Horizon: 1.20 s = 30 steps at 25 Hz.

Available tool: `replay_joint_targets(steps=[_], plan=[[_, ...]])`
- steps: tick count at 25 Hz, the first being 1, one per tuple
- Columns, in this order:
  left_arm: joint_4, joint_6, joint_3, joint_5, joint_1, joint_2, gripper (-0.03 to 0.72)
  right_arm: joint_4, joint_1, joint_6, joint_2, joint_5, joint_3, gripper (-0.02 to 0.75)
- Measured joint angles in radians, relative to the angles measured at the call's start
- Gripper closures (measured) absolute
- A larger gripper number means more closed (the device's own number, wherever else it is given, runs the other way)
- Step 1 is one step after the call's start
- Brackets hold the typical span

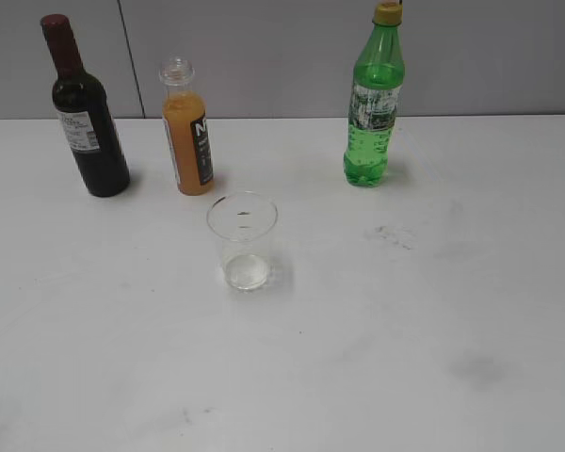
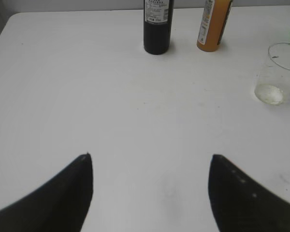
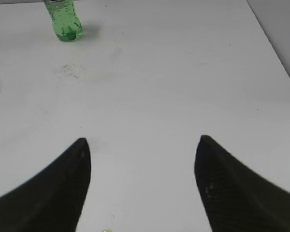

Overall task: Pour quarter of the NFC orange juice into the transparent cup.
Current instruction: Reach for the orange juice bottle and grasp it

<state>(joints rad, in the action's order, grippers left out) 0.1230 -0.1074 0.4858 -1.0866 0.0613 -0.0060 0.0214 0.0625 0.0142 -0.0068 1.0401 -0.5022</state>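
Note:
The NFC orange juice bottle stands upright and uncapped at the back of the white table, with orange liquid and a black label. Its lower part shows in the left wrist view. The transparent cup stands upright in front of the bottle, with no orange juice in it; it also shows at the right edge of the left wrist view. My left gripper is open and empty over bare table, well short of both. My right gripper is open and empty over bare table. Neither gripper shows in the exterior view.
A dark wine bottle with a red top stands left of the juice, also in the left wrist view. A green soda bottle stands at the back right, also in the right wrist view. The table's right edge runs close.

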Motion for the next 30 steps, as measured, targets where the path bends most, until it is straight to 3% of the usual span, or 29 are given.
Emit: replay_joint_targets(steps=[6,11,17,21,25,30], plan=[[0.043,0.000,0.020,0.026,0.000,0.028,0.112,-0.001,0.000,0.000,0.000,0.000,0.000,0.220],[0.063,-0.002,0.050,0.137,0.000,0.181,0.020,-0.001,0.000,0.000,0.000,0.000,0.000,0.220],[0.096,-0.148,0.050,0.496,0.000,0.406,0.011,-0.003,0.000,0.000,0.000,0.000,0.000,0.220],[0.172,-0.212,0.050,0.760,0.007,0.591,0.021,-0.003,0.000,0.000,0.000,0.000,0.000,0.220],[0.198,-0.218,0.050,0.976,0.095,0.806,0.027,-0.003,0.000,0.000,0.000,0.000,0.000,0.220],[0.183,-0.222,0.050,1.281,0.330,1.055,0.037,-0.003,0.000,0.000,0.000,0.000,0.000,0.220]])
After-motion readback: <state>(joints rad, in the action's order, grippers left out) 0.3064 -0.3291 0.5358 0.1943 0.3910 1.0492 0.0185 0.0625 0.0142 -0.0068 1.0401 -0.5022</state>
